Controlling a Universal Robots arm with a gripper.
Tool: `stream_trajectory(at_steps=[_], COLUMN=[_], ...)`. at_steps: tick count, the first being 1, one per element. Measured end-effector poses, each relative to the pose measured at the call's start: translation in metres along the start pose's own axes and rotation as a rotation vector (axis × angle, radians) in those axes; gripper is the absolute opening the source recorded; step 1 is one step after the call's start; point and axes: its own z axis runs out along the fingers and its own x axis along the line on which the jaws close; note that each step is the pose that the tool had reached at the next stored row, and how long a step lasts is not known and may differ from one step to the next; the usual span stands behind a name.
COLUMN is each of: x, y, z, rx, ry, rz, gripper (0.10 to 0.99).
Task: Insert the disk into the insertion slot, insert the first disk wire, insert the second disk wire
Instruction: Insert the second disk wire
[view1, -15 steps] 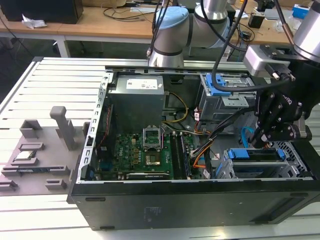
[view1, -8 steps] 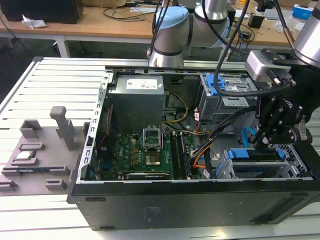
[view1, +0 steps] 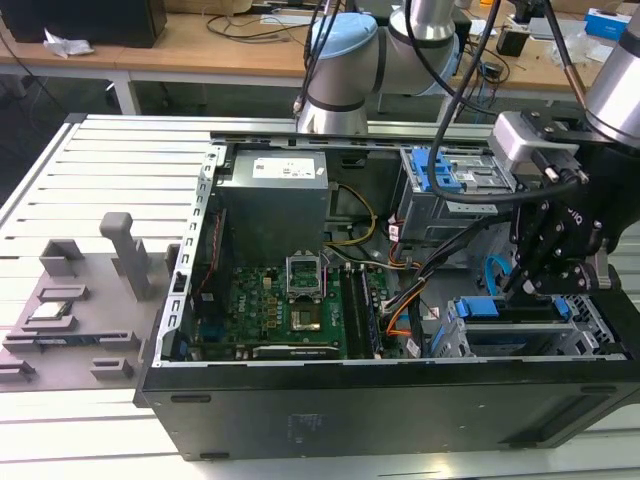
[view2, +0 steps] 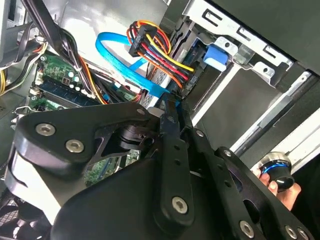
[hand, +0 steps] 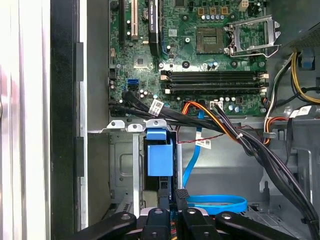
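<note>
At the low drive cage on the exterior view's right, inside the open case: finds the gripper (view1: 522, 288) poised just above the slot (view1: 598, 335); shows the disk (hand: 160, 160) already seated there, blue bracket end facing out, so puts the first step down as done.

Catches the fingers (view2: 169, 125) pinched close together at the end of the blue wire (hand: 217, 204), apparently clamped on its plug (hidden between the pads, so not certain); reads, on that evidence, as the first wire step in hand, with the tips close to the rear edge of the disk but not clearly touching it.

Calls, by the look of it, for a straight, shallow push square to the disk's edge, with the plug held flat; leaves little margin for tilt, given how narrow the mating edge appears.

Offers scant room: crowds the tips in the second wrist view with the power wires (view2: 157, 52), just beside the blue wire; hems the approach with the cage wall (hand: 122, 165) on one side and a thick black bundle (hand: 270, 160) on the other; keeps open space only above the cage, toward the board (hand: 200, 65). Includes a person's fingers (view2: 289, 194) near the case edge, well apart from the tips.
</note>
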Motion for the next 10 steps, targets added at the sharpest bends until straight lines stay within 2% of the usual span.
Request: stream_trajectory(at_steps=[2, 4, 10], x=[0.0003, 0.0003, 0.0003], y=[-0.0001, -0.0002, -0.0002], z=[0.0022, 0.0026, 0.0027], rx=[0.0, 0.0, 0.0], ry=[-0.0002, 0.0031, 0.0051], rz=[0.0, 0.0, 0.0], gripper=[0.161, 0.161, 0.173])
